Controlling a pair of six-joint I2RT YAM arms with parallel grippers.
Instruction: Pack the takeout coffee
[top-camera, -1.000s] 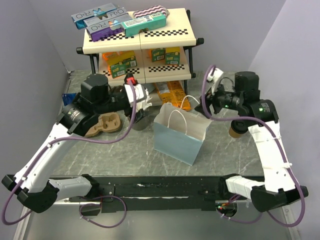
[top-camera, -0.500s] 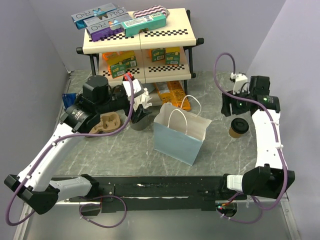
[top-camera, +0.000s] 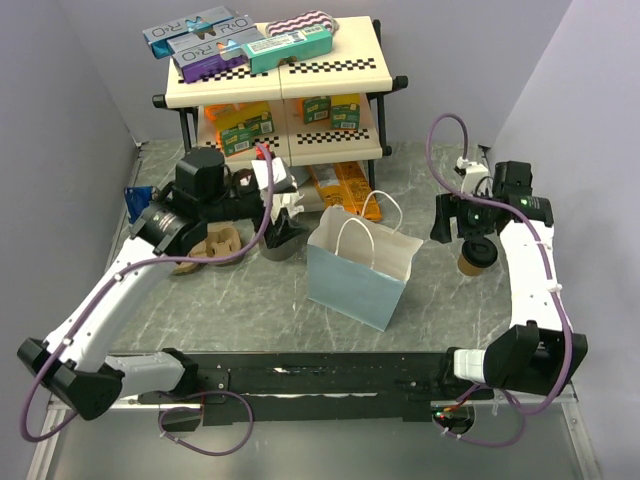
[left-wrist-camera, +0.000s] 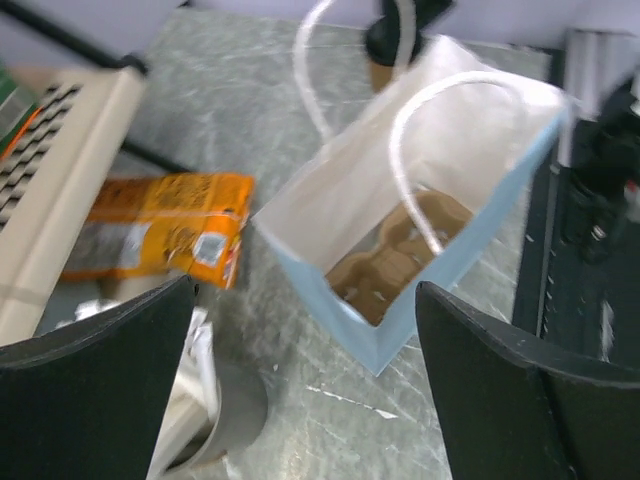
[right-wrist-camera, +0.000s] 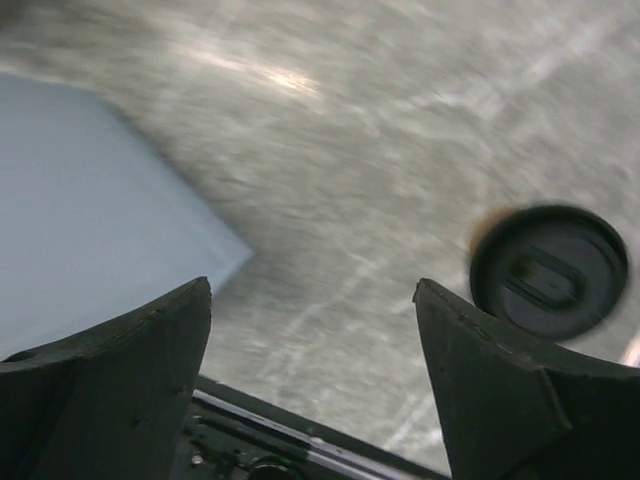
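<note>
The takeout coffee (top-camera: 478, 254), a tan paper cup with a black lid, stands upright on the table at the right. In the right wrist view its lid (right-wrist-camera: 548, 270) lies beyond the right finger, outside the jaws. My right gripper (top-camera: 450, 218) moves open and empty just left of the cup, over bare table (right-wrist-camera: 312, 290). The pale blue paper bag (top-camera: 358, 268) stands open at the centre, and a brown pulp carrier (left-wrist-camera: 400, 255) shows inside it. My left gripper (top-camera: 285, 213) is open and empty left of the bag (left-wrist-camera: 305, 290).
A grey cup of white sticks (top-camera: 280, 240) stands under the left gripper, beside another brown carrier (top-camera: 213, 246). A two-tier rack (top-camera: 300, 85) with boxes fills the back. Orange packets (left-wrist-camera: 160, 225) lie between the rack and the bag. A black rail (top-camera: 330, 375) runs along the near edge.
My right arm swung from beside the bag out to the right, and is still moving near the coffee cup with its jaws wider. The left arm shifted slightly.
</note>
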